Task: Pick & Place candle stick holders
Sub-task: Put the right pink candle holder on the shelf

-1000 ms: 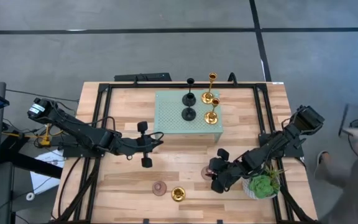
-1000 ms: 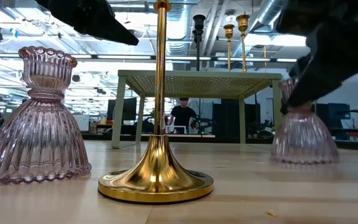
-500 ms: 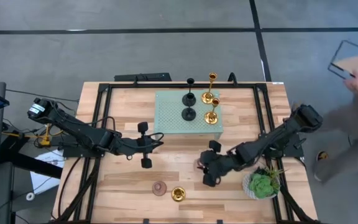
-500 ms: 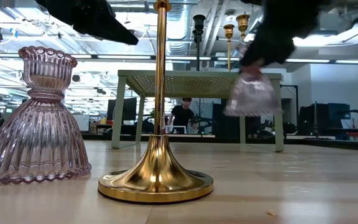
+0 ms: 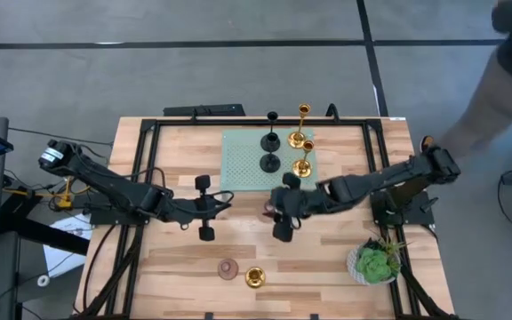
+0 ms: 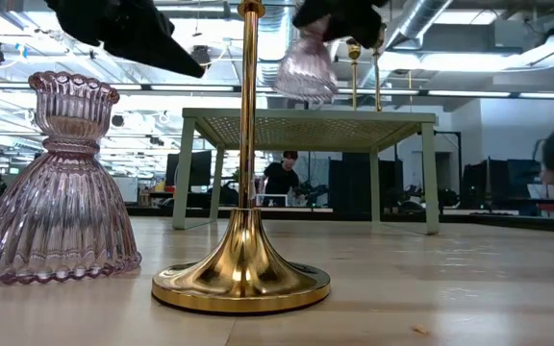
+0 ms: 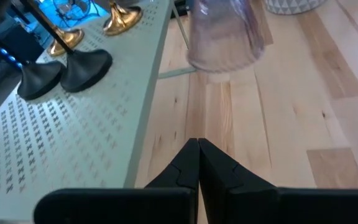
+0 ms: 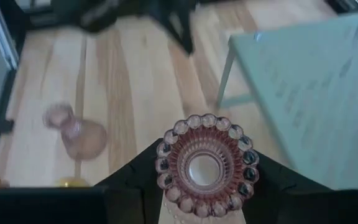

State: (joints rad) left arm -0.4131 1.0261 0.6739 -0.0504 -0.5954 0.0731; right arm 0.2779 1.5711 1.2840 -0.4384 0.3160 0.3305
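My right gripper (image 5: 276, 212) is shut on a dusty pink holder (image 6: 306, 67) and carries it in the air near the front edge of the green perforated stand (image 5: 269, 169). Two black holders (image 5: 270, 162) and two gold holders (image 5: 301, 165) stand on that stand by their bases. Another pink holder (image 5: 229, 268) and a gold holder (image 5: 254, 277) stand on the table near its front edge. My left gripper (image 7: 198, 144) is shut and empty above the table, left of the stand. My right gripper pinches the pink holder's upper cup, just under its scalloped rim (image 8: 207, 163), with one finger on each side. The fingers come from above, slanting from the table's right. The holder hangs below them, base down and slightly tilted, lifted clear of the table.
A green plant in a white pot (image 5: 376, 263) stands at the near right of the table. A black frame (image 5: 149, 178) runs along the table's sides. A person (image 5: 505, 62) is beyond the table's right far corner.
My right gripper has lifted the pink holder off the table beside the plant. It has carried it up and toward the table's left and far side, to the green stand's front edge. The person at the right has moved farther away.
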